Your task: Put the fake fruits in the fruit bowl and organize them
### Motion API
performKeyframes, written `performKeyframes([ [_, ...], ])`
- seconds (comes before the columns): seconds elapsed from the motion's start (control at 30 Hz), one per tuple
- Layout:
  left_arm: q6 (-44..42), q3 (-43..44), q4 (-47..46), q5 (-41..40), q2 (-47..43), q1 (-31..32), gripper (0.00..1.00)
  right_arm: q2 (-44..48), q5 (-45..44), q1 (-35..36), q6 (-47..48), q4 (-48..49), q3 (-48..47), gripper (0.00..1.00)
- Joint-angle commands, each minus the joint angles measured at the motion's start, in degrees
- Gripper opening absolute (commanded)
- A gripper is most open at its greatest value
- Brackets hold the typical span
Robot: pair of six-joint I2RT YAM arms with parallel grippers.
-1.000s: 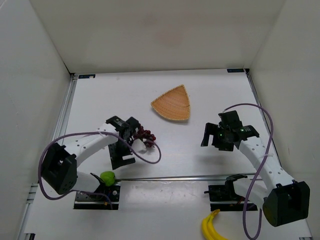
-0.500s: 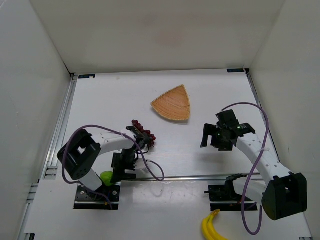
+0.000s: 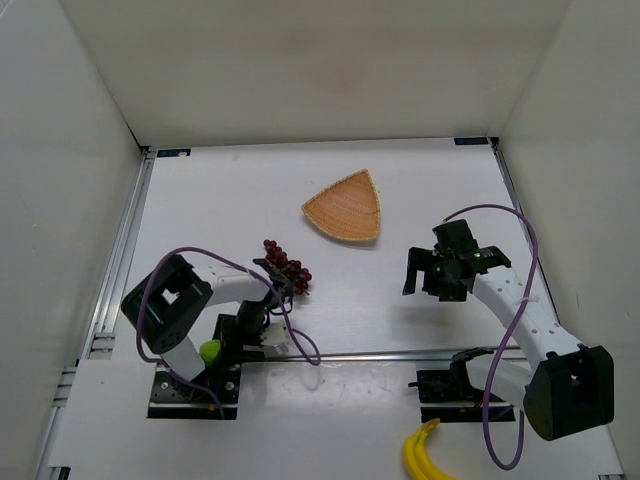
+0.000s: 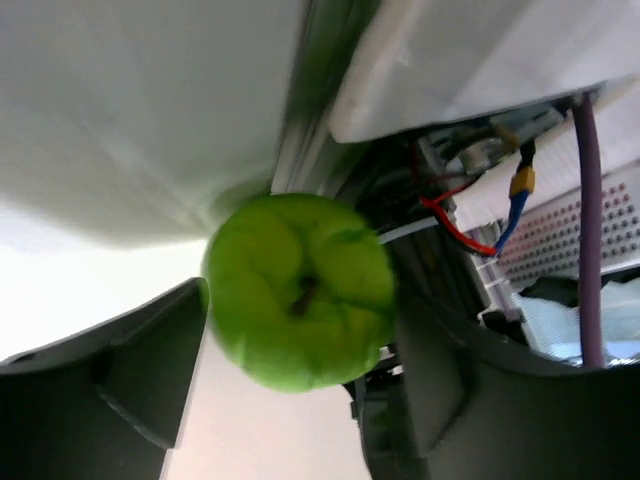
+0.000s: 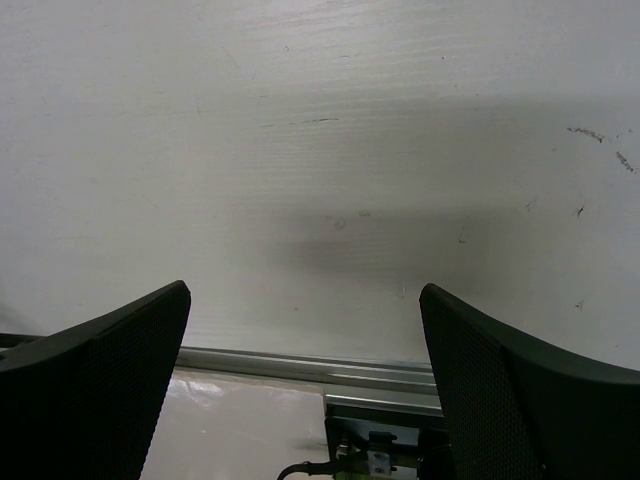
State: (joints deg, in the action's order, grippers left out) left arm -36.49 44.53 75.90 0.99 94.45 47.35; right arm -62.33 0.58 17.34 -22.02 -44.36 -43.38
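Observation:
The small green fruit (image 4: 298,300) fills the left wrist view, with my left gripper (image 4: 302,335) closing around it, one dark finger (image 4: 120,375) at each side. From above, this green fruit (image 3: 210,350) sits by the left arm's base, at the table's near edge. The dark red grape bunch (image 3: 286,272) lies loose on the table, left of centre. The tan wicker fruit bowl (image 3: 348,208) stands further back and holds nothing. My right gripper (image 3: 432,272) hovers open on the right, and its wrist view shows only bare table between its fingers (image 5: 100,380).
A yellow banana (image 3: 420,455) lies off the table's near edge at the bottom right. A metal rail (image 3: 400,353) runs along that edge. White walls enclose the table on three sides. Purple cables loop beside both arms.
My left arm has pulled back from the grapes toward its own base and its jaws are closing around the green fruit. The grapes stay on the table. The right arm has barely moved.

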Motion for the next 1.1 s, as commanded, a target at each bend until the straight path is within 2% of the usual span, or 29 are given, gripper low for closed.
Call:
performKeyframes([
  [0.0,1.24,2.13,-2.07,0.49,-1.46,-0.16,0.73,-0.34,-1.36,0.23,0.93,1.12,-1.19,1.0],
  [0.03,2.2,2.14,-2.07,1.02,-1.47,-0.16,0.66,-0.34,-1.37,0.23,0.93,1.64,-1.19,1.0],
  [0.17,3.61,3.63,-2.6,2.7,-1.99,-0.68,0.59,-0.34,-1.37,0.23,0.93,1.64,-1.19,1.0],
  [0.2,3.62,3.63,-2.6,2.7,-2.52,-0.68,0.55,-0.34,-1.37,0.23,0.93,1.64,-1.19,1.0],
  [0.23,4.14,4.85,-2.6,2.7,-2.52,-0.68,0.46,-0.34,-1.37,0.23,0.93,1.64,-1.19,1.0],
  [0.3,4.76,6.7,-1.02,2.7,-4.27,-1.21,0.45,-0.34,-1.37,0.23,0.93,1.64,-1.71,1.0],
  [0.4,5.29,14.59,3.46,2.17,-6.47,-1.82,0.45,0.27,-1.37,0.23,0.93,1.64,-1.71,1.0],
  [0.43,5.29,20.62,4.34,1.56,-6.48,-1.83,0.45,0.27,-1.37,0.23,0.93,1.64,-1.71,1.0],
  [0.53,5.29,31.1,4.09,-0.46,-6.13,-2.35,0.46,0.8,-1.37,0.23,-0.12,2.17,-1.71,1.0],
  [0.57,5.99,37.67,2.6,-1.51,-5.43,-2.35,0.46,0.8,-1.37,0.23,-0.82,2.17,-1.71,1.0],
  [0.6,6.51,40.43,0.33,-2.39,-4.55,-2.35,0.46,0.8,-1.37,0.23,-1.35,3.13,-1.71,1.0],
  [0.67,8.35,44.83,-10.46,-5.63,-1.91,-2.35,0.47,0.8,-1.37,0.23,-3.19,4.8,-1.71,1.0],
  [0.73,8.98,44.85,-20.13,-7.58,0.36,-2.88,0.47,1.32,-1.99,-0.29,-4.43,5.86,-1.71,1.0],
  [0.77,9.59,44.85,-28.44,-7.59,1.6,-2.88,0.49,1.33,-2.86,-0.29,-5.04,6.47,-2.41,1.0],
  [0.8,10.2,47.11,-31.31,-8.11,3.18,-2.88,0.49,1.33,-3.39,-0.29,-6.35,7.35,-2.42,1.0],
  [0.87,12.13,52.2,-34.14,-8.11,10.87,-3.41,0.5,1.33,-4.17,-0.82,-6.9,7.88,-3.21,1.0],
  [0.9,14.58,59.11,-34.15,-8.11,13.88,-4.1,0.5,1.33,-5.4,-0.82,-7.59,8.58,-4.6,1.0],
  [0.97,16.62,64.86,-34.15,-8.11,21.25,-4.81,0.5,0.71,-5.94,-0.82,-8.12,8.59,-5.66,1.0],
  [1.07,17.68,74.18,-34.76,-8.11,27.08,-6.13,0.53,-0.42,-6.47,-1.34,-7.51,9.11,-7.59,1.0],
])
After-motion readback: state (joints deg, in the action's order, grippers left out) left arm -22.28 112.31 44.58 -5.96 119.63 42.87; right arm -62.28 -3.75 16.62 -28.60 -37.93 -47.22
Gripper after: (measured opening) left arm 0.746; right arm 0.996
